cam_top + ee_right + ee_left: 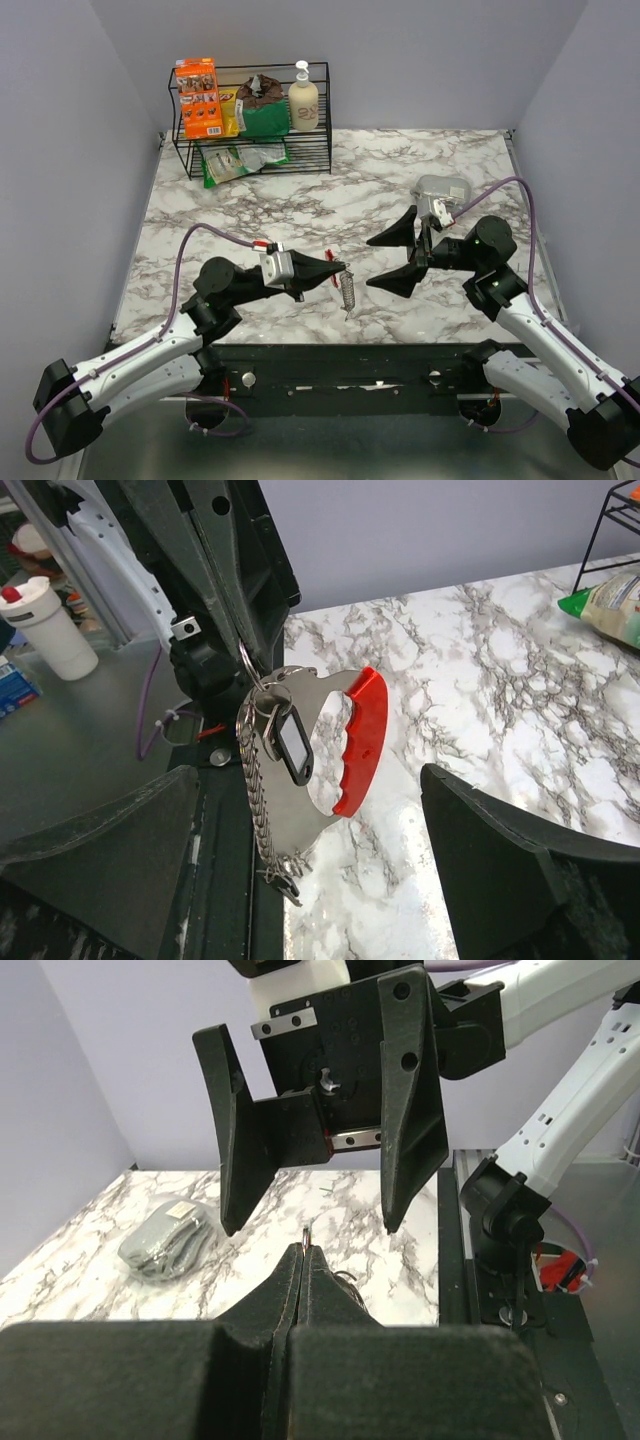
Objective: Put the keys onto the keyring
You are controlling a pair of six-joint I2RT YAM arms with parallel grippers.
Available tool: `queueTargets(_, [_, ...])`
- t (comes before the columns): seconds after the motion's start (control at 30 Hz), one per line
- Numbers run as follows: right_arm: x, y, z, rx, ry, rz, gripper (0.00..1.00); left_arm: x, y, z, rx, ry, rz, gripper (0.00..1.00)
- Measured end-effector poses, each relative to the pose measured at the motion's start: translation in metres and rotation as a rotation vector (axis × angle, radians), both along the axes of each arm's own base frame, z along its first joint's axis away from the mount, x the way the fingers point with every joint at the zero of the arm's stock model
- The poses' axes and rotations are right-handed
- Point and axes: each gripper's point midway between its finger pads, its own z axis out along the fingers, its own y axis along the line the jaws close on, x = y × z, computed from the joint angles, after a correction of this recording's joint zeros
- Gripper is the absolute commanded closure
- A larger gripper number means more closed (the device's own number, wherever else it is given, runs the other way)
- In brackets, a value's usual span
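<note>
The keyring [355, 742] hangs in the air over the table's near edge, its red curved side to the left and its gray ridged side [253, 790] to the right. My left gripper [338, 269] is shut on the small wire loop [246, 666] at the keyring's top; only a sliver of that loop [305, 1231] shows above its closed fingertips. A small black key [294, 748] hangs from that same loop against the keyring. My right gripper [398, 257] stands wide open facing the keyring, a short way off, its fingers [520, 860] empty.
A gray pouch [443, 190] lies on the marble table [300, 200] behind the right gripper. A black wire rack [250, 125] with packets and a bottle stands at the back left. A dark metal rail [340, 358] runs along the near edge.
</note>
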Motion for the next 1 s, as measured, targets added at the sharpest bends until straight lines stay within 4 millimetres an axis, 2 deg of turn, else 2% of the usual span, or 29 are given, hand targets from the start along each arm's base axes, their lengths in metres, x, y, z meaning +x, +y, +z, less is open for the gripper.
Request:
queueTargets(0.37, [0.002,0.000,0.000,0.001,0.001,-0.014,0.00,0.010,0.003,-0.024,0.055,0.035,0.058,1.00])
queueTargets(0.53, [0.004,0.000,-0.002,-0.001,0.006,-0.021,0.00,0.018,-0.001,-0.035,0.079,0.058,0.080,1.00])
queueTargets(0.87, [0.002,-0.001,-0.003,-0.003,0.011,-0.025,0.00,0.053,-0.028,-0.087,0.190,0.125,0.137,1.00])
queueTargets(1.0, [-0.001,-0.004,0.003,0.010,-0.011,-0.035,0.00,0.075,-0.046,-0.096,0.210,0.132,0.166,1.00])
